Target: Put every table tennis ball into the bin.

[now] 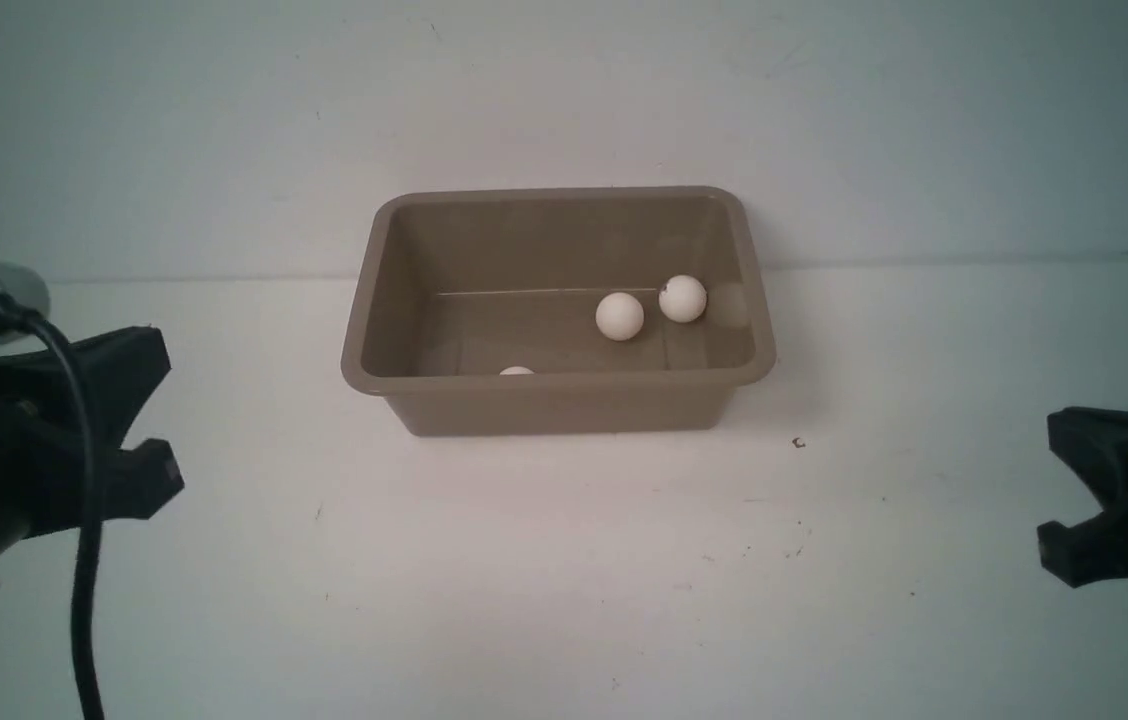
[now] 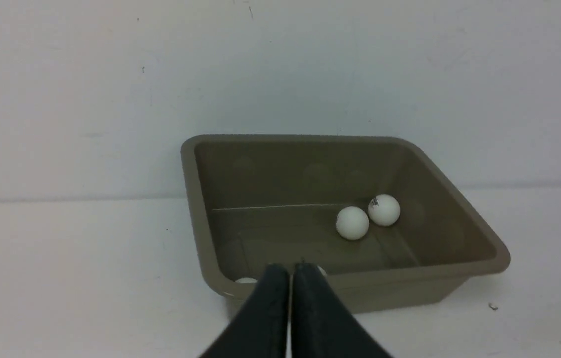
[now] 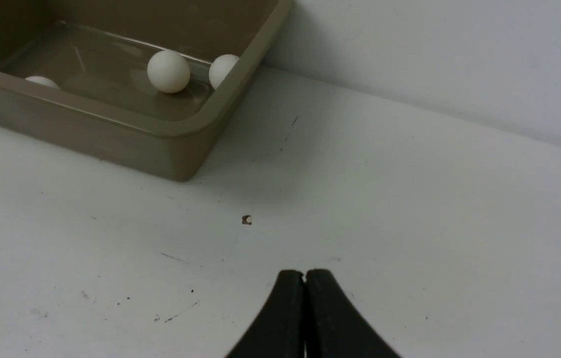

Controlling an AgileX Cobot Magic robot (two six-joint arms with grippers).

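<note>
The bin is plain taupe inside and out. The table tennis balls are matte off-white, and one ball bears a tiny dark mark. The left gripper, right gripper and cable are black. The table is white with scattered dark specks

Table: stretching white, bearing faint dark scuffs.
Wall: standing pale, meeting table's far edge.
Speck: lying brown on table, right of centre.

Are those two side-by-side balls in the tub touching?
Apart. The right wrist view shows bin floor between the left ball and the right ball.
</note>
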